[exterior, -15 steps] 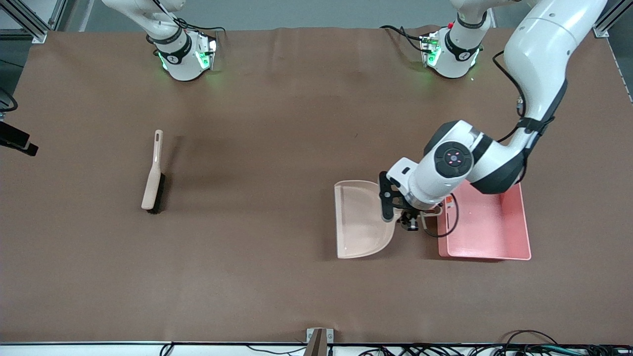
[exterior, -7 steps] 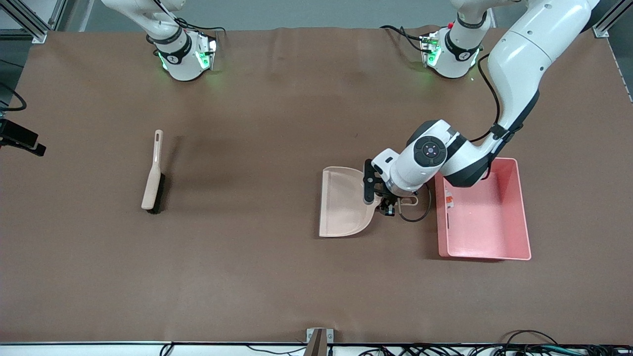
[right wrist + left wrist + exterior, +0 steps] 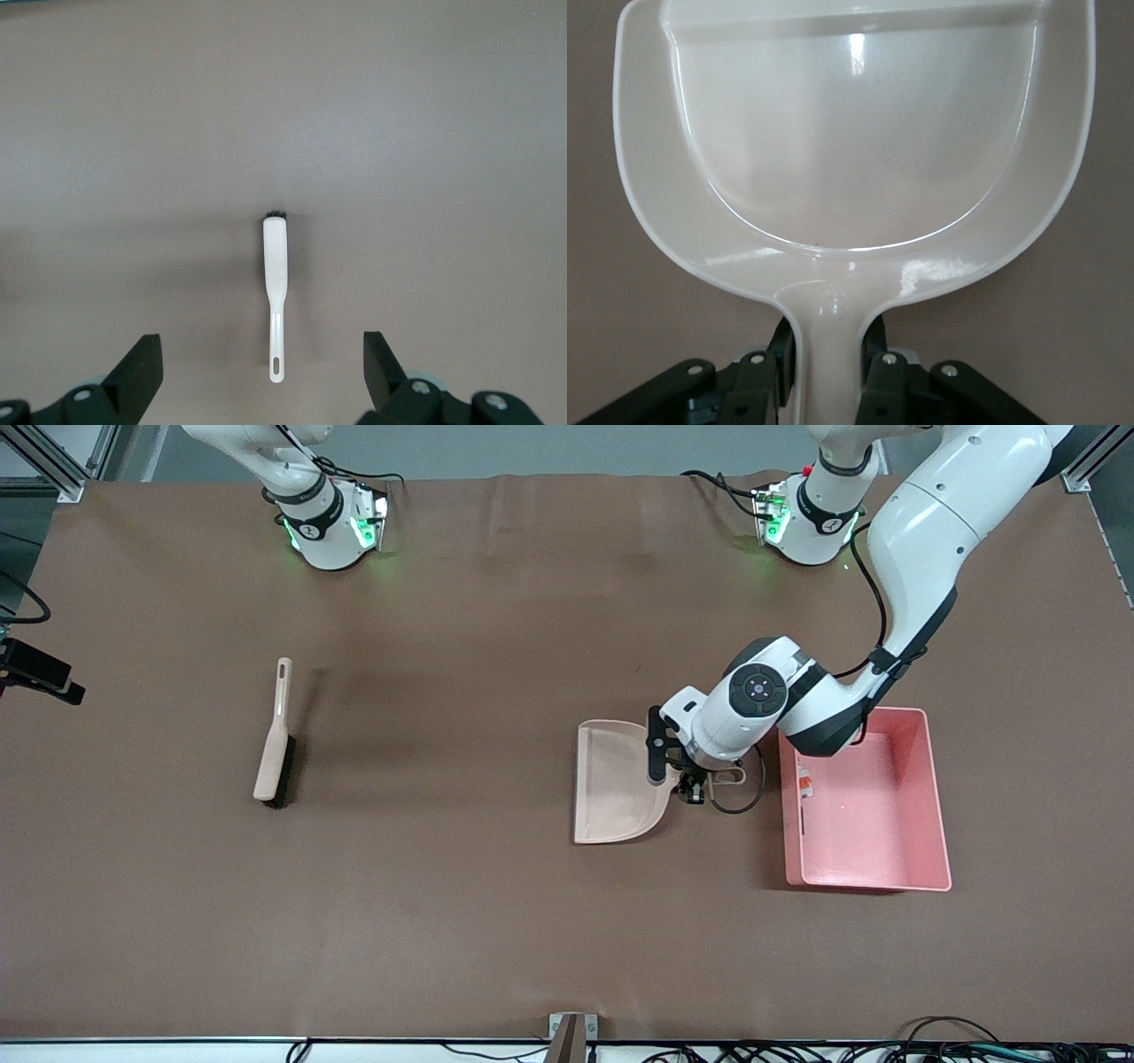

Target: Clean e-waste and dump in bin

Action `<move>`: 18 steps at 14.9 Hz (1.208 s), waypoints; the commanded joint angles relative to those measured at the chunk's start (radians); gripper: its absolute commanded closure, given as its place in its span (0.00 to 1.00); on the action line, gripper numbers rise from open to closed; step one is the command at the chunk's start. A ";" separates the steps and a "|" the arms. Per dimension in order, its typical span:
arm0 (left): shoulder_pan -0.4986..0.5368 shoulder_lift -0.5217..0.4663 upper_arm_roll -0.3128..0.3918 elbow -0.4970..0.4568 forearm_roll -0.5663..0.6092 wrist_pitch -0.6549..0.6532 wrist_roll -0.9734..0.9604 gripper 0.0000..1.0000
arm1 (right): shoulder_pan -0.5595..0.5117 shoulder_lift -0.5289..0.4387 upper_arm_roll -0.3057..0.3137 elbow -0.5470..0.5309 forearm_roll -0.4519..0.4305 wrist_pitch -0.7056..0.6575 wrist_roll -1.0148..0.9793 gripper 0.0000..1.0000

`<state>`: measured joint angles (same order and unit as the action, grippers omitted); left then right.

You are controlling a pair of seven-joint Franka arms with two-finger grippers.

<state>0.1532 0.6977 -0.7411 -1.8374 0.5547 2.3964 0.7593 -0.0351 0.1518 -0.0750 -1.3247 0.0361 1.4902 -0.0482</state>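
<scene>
We have the left gripper [image 3: 694,786] clenched on the handle of the beige dustpan [image 3: 614,784], which sits beside the bin [image 3: 939,806], toward the right arm's end from it. In the left wrist view the pan [image 3: 850,150] looks bare, with its handle pinched between the fingers [image 3: 879,379]. The e-waste [image 3: 804,784] seems to lie already inside the bin against the wall nearest the dustpan: we make out a small white-and-orange bit there, but the dark cylinder we cannot pick out for certain.

So we judge the step in hand to be setting the dustpan down. To do it well we would lower it flat until the whole underside rests on the desk, well apart from the bin wall, and only then let the handle go, lifting straight up so the fingers do not drag it.

The right gripper [image 3: 261,372] waits high over the brush [image 3: 275,742], fingers spread wide and grasping nothing.

The desk [image 3: 496,921] wears a plain brown covering. Cables run along its edge nearest the front camera, and metal frame posts stand at the corners by the bases.
</scene>
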 commanded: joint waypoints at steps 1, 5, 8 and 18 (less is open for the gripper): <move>-0.015 -0.009 0.014 -0.011 0.021 0.018 -0.037 0.97 | 0.006 -0.003 0.000 0.010 -0.007 -0.010 -0.001 0.00; -0.038 0.000 0.026 -0.011 0.037 0.020 -0.044 0.97 | 0.017 -0.003 0.000 0.010 -0.010 -0.011 0.001 0.00; -0.046 0.002 0.035 -0.013 0.042 0.018 -0.057 0.96 | 0.017 -0.003 0.000 0.009 -0.009 -0.011 0.001 0.00; -0.017 -0.067 0.029 0.033 0.025 -0.121 -0.237 0.00 | 0.018 -0.003 0.000 0.009 -0.009 -0.011 -0.001 0.00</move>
<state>0.1287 0.6973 -0.7128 -1.8287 0.5802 2.3600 0.5855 -0.0195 0.1518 -0.0752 -1.3244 0.0348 1.4901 -0.0481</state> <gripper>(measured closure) 0.198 0.000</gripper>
